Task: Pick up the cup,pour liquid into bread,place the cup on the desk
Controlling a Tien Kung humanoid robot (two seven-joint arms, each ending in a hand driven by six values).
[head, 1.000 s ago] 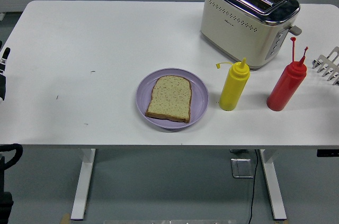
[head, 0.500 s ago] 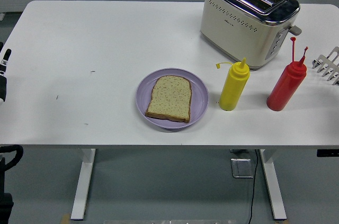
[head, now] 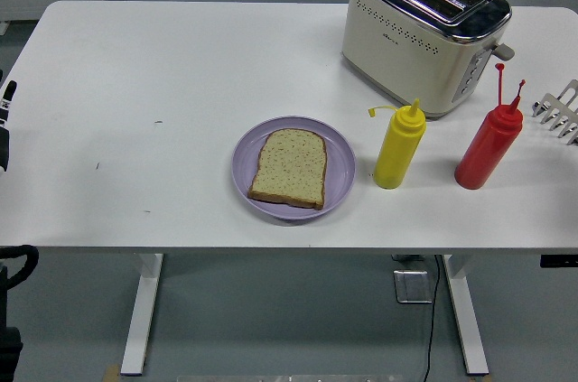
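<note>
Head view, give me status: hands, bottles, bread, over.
Left hand barely in frame at left edge, holding nothing; right hand out of view. Yellow bottle and red bottle upright, untouched. Bread on purple plate, nothing in the way.

The white surface [head: 181, 66] carries a purple plate [head: 340, 165] near its front edge, a yellow squeeze bottle [head: 398, 149] and red squeeze bottle [head: 489, 149] to its right, and a toaster [head: 423, 30] behind them.

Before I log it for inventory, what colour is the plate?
Pale purple; the plate shows best in the head view.
</note>
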